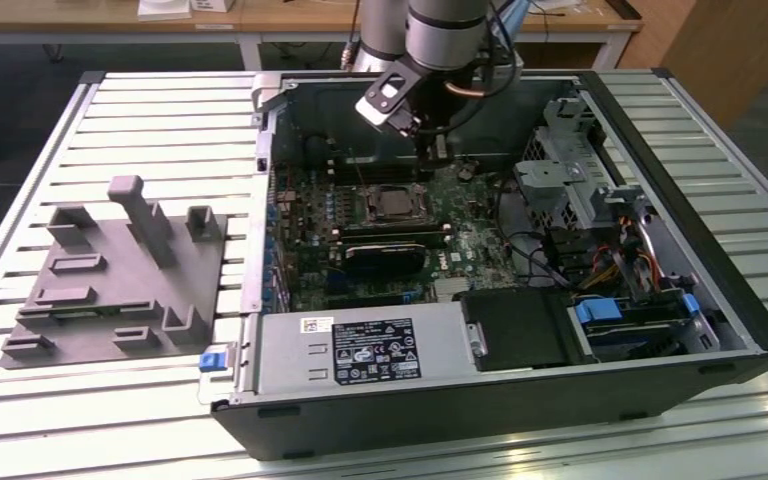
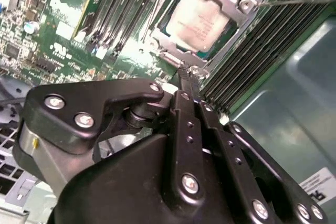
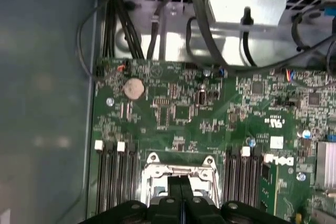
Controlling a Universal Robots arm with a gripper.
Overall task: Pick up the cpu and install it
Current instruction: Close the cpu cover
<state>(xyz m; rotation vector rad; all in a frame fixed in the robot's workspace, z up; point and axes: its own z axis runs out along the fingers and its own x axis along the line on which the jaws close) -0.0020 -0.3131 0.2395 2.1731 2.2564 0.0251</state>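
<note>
The cpu (image 2: 198, 20) lies flat in the motherboard socket, its silver top framed by the metal load plate (image 2: 247, 4); in the exterior view the cpu (image 1: 391, 203) sits mid-board. My gripper (image 2: 189, 71) hangs just above the socket's edge, its two black fingers (image 2: 185, 109) pressed together with nothing between them. In the first wrist view the gripper (image 3: 181, 181) is over the socket frame (image 3: 181, 169). In the exterior view the gripper (image 1: 430, 152) stands behind the socket, inside the case. A thin metal lever (image 2: 296, 0) runs off beside the socket.
The open computer case (image 1: 704, 240) lies on a slatted table. Memory slots (image 2: 262, 45) flank the socket. Cables (image 3: 199, 30) and a drive cage (image 1: 564, 180) crowd the exterior view's right. A grey fixture block (image 1: 117, 270) stands at the exterior view's left.
</note>
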